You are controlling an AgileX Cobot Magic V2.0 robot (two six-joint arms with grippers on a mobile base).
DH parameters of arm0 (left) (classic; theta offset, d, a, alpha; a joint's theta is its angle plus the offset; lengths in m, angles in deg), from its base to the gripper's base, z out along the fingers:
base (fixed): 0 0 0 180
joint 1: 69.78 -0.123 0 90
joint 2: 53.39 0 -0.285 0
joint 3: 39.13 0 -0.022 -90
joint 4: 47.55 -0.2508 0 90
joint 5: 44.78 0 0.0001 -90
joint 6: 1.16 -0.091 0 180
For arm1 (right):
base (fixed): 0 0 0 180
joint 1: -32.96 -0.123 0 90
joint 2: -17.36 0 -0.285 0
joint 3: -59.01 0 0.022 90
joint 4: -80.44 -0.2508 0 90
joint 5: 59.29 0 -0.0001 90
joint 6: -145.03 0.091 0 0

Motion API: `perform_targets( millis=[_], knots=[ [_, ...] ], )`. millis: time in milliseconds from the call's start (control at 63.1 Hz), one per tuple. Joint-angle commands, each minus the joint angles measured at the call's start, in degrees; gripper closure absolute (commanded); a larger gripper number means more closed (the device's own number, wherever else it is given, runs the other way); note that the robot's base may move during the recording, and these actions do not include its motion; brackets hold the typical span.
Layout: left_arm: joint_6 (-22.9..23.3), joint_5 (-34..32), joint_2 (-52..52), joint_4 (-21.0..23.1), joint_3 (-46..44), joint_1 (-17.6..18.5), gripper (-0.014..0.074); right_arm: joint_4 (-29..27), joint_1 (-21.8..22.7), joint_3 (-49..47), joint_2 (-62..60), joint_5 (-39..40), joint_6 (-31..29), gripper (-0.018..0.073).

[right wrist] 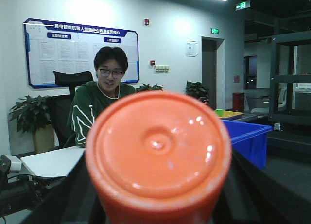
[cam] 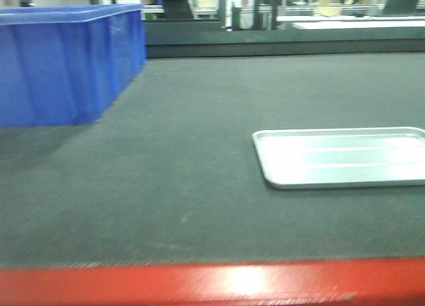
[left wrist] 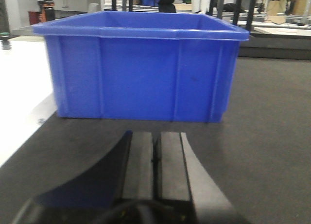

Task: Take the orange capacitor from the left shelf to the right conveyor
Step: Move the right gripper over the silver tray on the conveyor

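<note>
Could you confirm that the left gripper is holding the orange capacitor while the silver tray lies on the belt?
Not quite: the right gripper holds the orange capacitor, per the right wrist view; the left gripper is shut and empty. The silver tray lies on the belt.

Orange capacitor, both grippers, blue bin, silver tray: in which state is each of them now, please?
orange capacitor: gripped, round end toward the wrist camera.
right gripper: shut on the orange capacitor.
left gripper: shut, holding nothing.
blue bin: upright, open-topped, contents hidden.
silver tray: flat on the right conveyor, empty.
</note>
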Motion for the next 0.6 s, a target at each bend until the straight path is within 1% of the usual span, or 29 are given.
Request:
perform_targets(
  millis=[0,491,586],
  knots=[
    [0.13,-5.18,-0.51,0.06,1.25,0.05,0.0722,-0.23,-0.05,-1.52,0.89,4.15,-0.61,0.051],
    [0.13,-5.18,-0.51,0.06,1.25,0.05,0.0722,-0.23,-0.05,-1.52,0.89,4.15,-0.61,0.051],
    [0.13,-5.18,-0.51,0.06,1.25,0.05,0.0722,-0.23,-0.05,-1.52,0.89,5.36,-0.61,0.051]
  ],
)
